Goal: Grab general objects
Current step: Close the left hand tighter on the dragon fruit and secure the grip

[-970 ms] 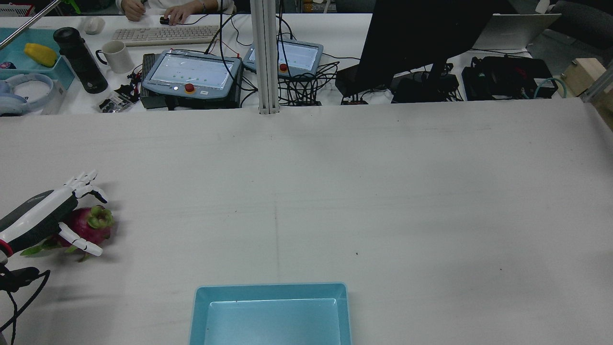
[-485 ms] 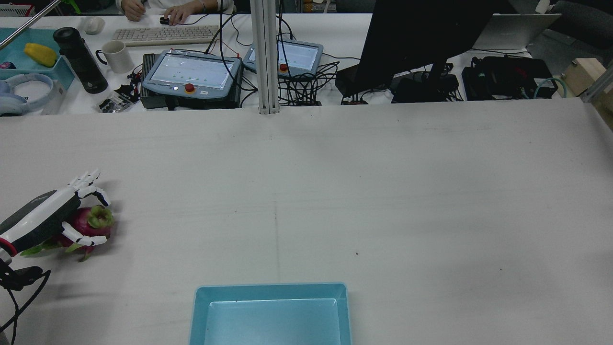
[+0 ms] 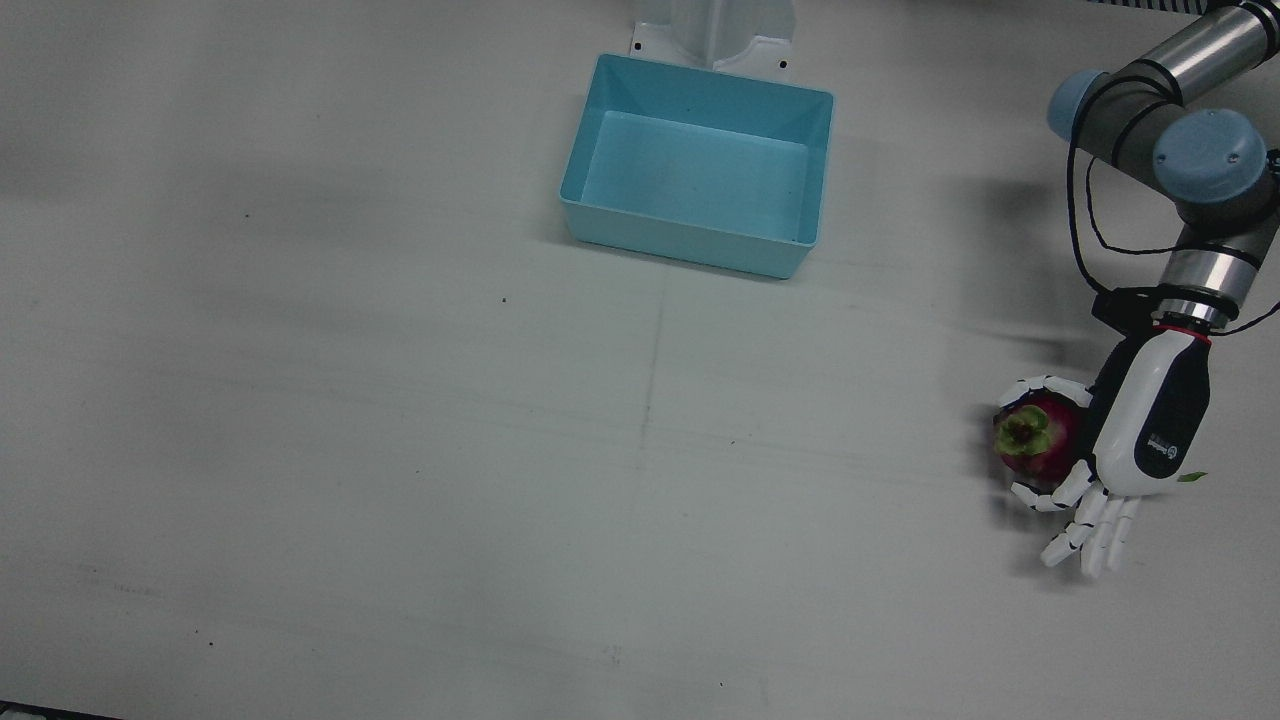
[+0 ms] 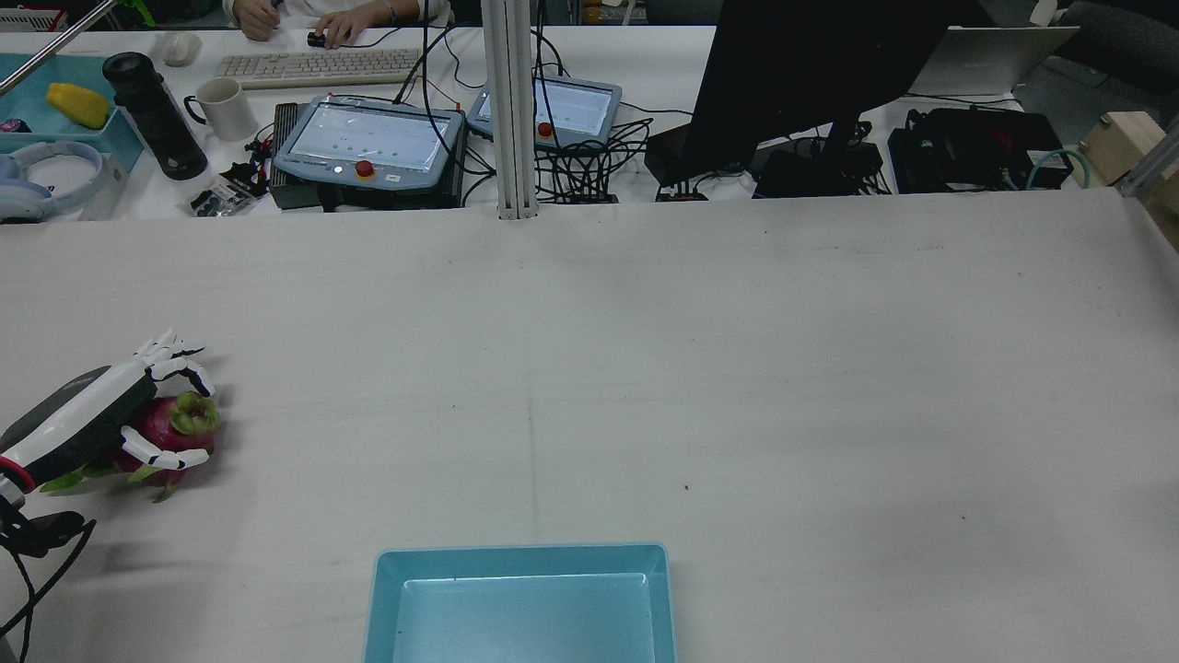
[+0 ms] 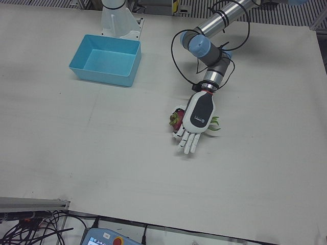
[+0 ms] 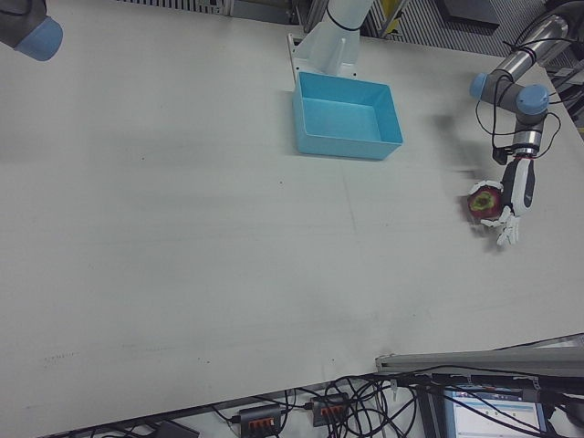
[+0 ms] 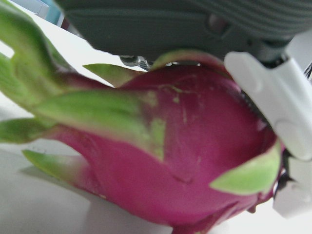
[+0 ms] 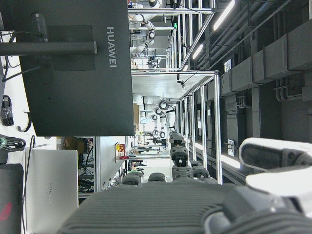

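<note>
Grasp phase: left hand [image 3: 1120, 450] lies over the dragon fruit [image 3: 1040, 440] on the desk [image 3: 400, 450], some fingers curled around it, others extended; full closure precedes lifting.

Magenta, green-tipped dragon fruit [image 3: 1040, 440]; white-and-black left hand [image 3: 1130, 450]; light-blue bin [image 3: 697, 255]

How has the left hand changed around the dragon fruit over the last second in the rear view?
Yes. The left hand has curled its fingers tighter onto the dragon fruit, which has stayed put relative to the blue bin.
</note>
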Controlling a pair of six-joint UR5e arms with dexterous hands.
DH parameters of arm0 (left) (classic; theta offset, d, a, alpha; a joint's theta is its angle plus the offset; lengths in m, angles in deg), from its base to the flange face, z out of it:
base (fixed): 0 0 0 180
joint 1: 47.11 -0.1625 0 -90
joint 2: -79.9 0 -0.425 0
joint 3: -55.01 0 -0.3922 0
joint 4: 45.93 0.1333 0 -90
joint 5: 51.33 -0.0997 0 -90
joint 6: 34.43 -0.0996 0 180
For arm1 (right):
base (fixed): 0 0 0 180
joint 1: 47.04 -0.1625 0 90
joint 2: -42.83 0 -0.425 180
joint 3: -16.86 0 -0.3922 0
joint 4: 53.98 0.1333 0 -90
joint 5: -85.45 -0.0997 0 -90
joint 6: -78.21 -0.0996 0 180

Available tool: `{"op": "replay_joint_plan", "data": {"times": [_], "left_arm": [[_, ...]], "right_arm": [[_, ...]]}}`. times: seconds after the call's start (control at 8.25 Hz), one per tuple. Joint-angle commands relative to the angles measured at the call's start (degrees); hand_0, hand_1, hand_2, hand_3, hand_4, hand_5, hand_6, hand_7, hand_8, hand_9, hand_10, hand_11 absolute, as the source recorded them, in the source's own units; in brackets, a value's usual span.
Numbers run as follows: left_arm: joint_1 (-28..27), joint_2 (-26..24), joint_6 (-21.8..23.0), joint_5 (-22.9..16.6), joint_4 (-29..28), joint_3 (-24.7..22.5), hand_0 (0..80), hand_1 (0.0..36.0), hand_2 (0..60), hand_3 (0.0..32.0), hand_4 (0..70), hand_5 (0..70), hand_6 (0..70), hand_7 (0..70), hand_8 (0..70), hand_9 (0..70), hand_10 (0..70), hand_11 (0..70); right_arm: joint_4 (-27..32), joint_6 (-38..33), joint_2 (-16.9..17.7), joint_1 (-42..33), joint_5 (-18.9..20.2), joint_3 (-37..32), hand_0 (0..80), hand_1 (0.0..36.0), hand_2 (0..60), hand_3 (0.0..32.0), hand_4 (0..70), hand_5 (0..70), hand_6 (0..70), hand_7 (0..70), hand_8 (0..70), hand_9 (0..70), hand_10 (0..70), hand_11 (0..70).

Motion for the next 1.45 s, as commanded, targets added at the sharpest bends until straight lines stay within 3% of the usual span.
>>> {"op": "replay_joint_plan", "data": {"times": [0.0, 0.12, 0.24, 0.36, 0.48, 0.61, 0.85, 0.97, 1.21, 1.33], "left_arm": [[0.1, 1.8, -0.5, -0.1, -5.1, 0.0, 39.5, 9.0, 20.8, 0.0, 6.7, 50.9, 4.8, 32.6, 0.7, 7.2, 6.4, 10.2], [-0.1, 1.8, -0.7, 0.0, -5.1, 0.0, 37.2, 8.2, 27.0, 0.0, 9.8, 58.0, 10.6, 44.5, 6.9, 17.9, 14.1, 21.2], [-0.1, 1.8, -0.8, 0.0, -5.1, 0.1, 37.0, 7.8, 27.5, 0.0, 10.6, 59.7, 12.7, 46.4, 9.3, 21.2, 19.7, 29.3], [-0.2, 1.9, -0.8, 0.1, -5.4, 0.1, 35.9, 7.6, 27.6, 0.0, 10.4, 60.5, 12.1, 45.8, 8.9, 20.5, 20.0, 29.7], [-0.2, 1.9, -1.0, 0.1, -6.4, 0.3, 34.4, 8.3, 30.5, 0.0, 8.3, 61.8, 12.0, 50.4, 8.5, 21.1, 22.8, 33.8], [-0.1, 1.9, -1.1, 0.1, -7.1, 0.4, 32.4, 6.8, 27.5, 0.0, 7.4, 67.1, 14.5, 58.4, 11.5, 26.3, 29.6, 43.2], [-0.2, 2.7, -1.0, 1.2, -8.3, 0.6, 30.5, 4.9, 23.5, 0.0, 5.8, 70.0, 19.0, 70.0, 17.2, 35.6, 35.1, 50.1], [-0.2, 3.1, -1.0, 1.6, -8.8, 0.6, 28.7, 3.0, 19.1, 0.0, 6.1, 70.0, 20.9, 70.0, 19.6, 39.3, 36.6, 51.9], [-0.2, 3.1, -1.1, 1.6, -8.9, 0.6, 25.3, 2.0, 18.6, 0.0, 6.8, 70.0, 22.4, 70.0, 21.1, 41.5, 37.2, 52.6], [0.0, 3.8, -0.9, 1.6, -10.6, 0.4, 26.3, 2.5, 15.5, 0.0, 5.4, 70.0, 15.6, 64.0, 12.7, 28.8, 28.2, 41.0]], "right_arm": [[0.0, 0.0, 0.0, 0.0, 0.0, 0.0, 0.0, 0.0, 0.0, 0.0, 0.0, 0.0, 0.0, 0.0, 0.0, 0.0, 0.0, 0.0], [0.0, 0.0, 0.0, 0.0, 0.0, 0.0, 0.0, 0.0, 0.0, 0.0, 0.0, 0.0, 0.0, 0.0, 0.0, 0.0, 0.0, 0.0], [0.0, 0.0, 0.0, 0.0, 0.0, 0.0, 0.0, 0.0, 0.0, 0.0, 0.0, 0.0, 0.0, 0.0, 0.0, 0.0, 0.0, 0.0], [0.0, 0.0, 0.0, 0.0, 0.0, 0.0, 0.0, 0.0, 0.0, 0.0, 0.0, 0.0, 0.0, 0.0, 0.0, 0.0, 0.0, 0.0], [0.0, 0.0, 0.0, 0.0, 0.0, 0.0, 0.0, 0.0, 0.0, 0.0, 0.0, 0.0, 0.0, 0.0, 0.0, 0.0, 0.0, 0.0], [0.0, 0.0, 0.0, 0.0, 0.0, 0.0, 0.0, 0.0, 0.0, 0.0, 0.0, 0.0, 0.0, 0.0, 0.0, 0.0, 0.0, 0.0], [0.0, 0.0, 0.0, 0.0, 0.0, 0.0, 0.0, 0.0, 0.0, 0.0, 0.0, 0.0, 0.0, 0.0, 0.0, 0.0, 0.0, 0.0], [0.0, 0.0, 0.0, 0.0, 0.0, 0.0, 0.0, 0.0, 0.0, 0.0, 0.0, 0.0, 0.0, 0.0, 0.0, 0.0, 0.0, 0.0], [0.0, 0.0, 0.0, 0.0, 0.0, 0.0, 0.0, 0.0, 0.0, 0.0, 0.0, 0.0, 0.0, 0.0, 0.0, 0.0, 0.0, 0.0], [0.0, 0.0, 0.0, 0.0, 0.0, 0.0, 0.0, 0.0, 0.0, 0.0, 0.0, 0.0, 0.0, 0.0, 0.0, 0.0, 0.0, 0.0]]}}
